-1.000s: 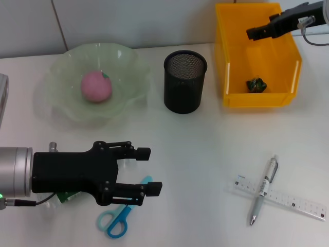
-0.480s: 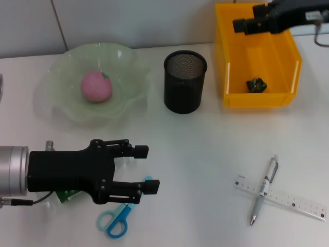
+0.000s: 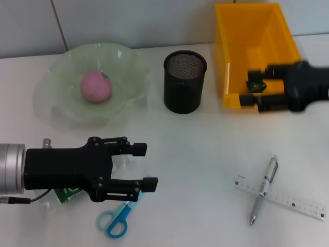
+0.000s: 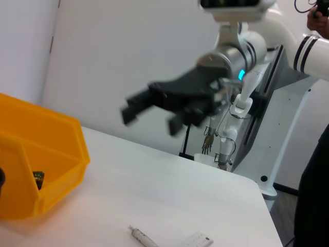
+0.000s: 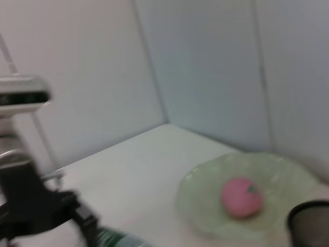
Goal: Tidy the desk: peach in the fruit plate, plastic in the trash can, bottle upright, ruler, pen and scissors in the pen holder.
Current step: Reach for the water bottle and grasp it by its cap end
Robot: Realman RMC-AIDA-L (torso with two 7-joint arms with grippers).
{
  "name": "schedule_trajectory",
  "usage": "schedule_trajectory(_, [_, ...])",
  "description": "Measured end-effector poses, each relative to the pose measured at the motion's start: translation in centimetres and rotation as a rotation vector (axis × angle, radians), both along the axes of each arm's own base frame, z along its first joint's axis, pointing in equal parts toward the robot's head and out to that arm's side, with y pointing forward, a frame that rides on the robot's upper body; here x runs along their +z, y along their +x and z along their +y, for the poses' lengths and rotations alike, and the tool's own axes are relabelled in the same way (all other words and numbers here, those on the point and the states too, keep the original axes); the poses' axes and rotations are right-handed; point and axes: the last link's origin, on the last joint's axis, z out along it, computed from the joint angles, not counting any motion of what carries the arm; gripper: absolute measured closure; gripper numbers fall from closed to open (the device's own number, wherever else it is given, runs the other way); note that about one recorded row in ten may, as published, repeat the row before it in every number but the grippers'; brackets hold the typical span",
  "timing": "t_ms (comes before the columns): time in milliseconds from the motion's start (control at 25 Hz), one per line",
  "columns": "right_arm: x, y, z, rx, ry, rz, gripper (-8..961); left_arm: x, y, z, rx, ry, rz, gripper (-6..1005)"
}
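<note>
The left hand [image 3: 146, 165], fingers spread and empty, should settle squarely around the lying bottle [image 3: 67, 194] before clenching, I'd say.

Glossy yellow plastic bin [image 3: 234, 62], black metal mesh pen holder [image 3: 184, 88], translucent frosted green plate [image 3: 61, 98], smooth matt white table [image 3: 195, 149].

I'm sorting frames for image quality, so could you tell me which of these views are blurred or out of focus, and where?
Head view: mostly sharp, pen and ruler crisp; only the right gripper at the yellow bin is slightly smeared. Left wrist view: that same gripper is motion-blurred, while the bin stays clear. Right wrist view: soft all over, peach and plate hazy, the left gripper a dark smear.
</note>
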Motion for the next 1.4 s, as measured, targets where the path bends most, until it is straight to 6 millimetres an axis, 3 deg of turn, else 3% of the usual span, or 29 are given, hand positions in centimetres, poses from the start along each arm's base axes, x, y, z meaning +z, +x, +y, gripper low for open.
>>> schedule_trajectory(400, [-2.7, 3.9, -3.0, 0.047, -0.155, -0.035, 215, 0.5, -0.4, 0.3, 0.021, 0.003, 0.013, 243])
schedule_trajectory(760, [-3.5, 5.2, -3.9, 0.074, -0.146, -0.048, 214, 0.4, 0.1, 1.2, 0.022, -0.018, 0.082, 248])
schedule_trajectory(960, [-3.6, 5.3, -4.0, 0.073, -0.149, -0.051, 215, 1.2, 2.9, 3.1, 0.009, -0.018, 0.219, 250])
schedule_trajectory(1000, [-3.5, 5.2, -3.9, 0.075, -0.15, -0.053, 215, 1.6, 5.0, 4.1, -0.006, -0.005, 0.33, 251])
schedule_trajectory(1040, [-3.5, 5.2, -3.9, 0.075, -0.15, -0.053, 215, 1.6, 5.0, 4.1, -0.006, -0.005, 0.33, 251])
schedule_trajectory(1080, [-3.4, 5.2, -3.8, 0.075, -0.149, -0.058, 215, 1.7, 6.9, 4.8, -0.017, 0.002, 0.436, 252])
schedule_trajectory(1160, [-3.3, 5.2, -3.8, 0.075, -0.149, -0.059, 214, 1.6, 7.8, 5.1, -0.024, 0.006, 0.481, 253])
schedule_trajectory(1200, [-3.2, 5.2, -3.7, 0.075, -0.147, -0.061, 214, 1.3, 9.5, 5.8, -0.034, 0.011, 0.599, 253])
schedule_trajectory(1240, [-3.2, 5.2, -3.7, 0.075, -0.147, -0.061, 214, 1.3, 9.5, 5.8, -0.034, 0.011, 0.599, 254])
schedule_trajectory(1400, [-3.1, 5.2, -3.6, 0.075, -0.143, -0.062, 215, -0.4, 11.6, 7.1, -0.03, 0.045, 0.866, 256])
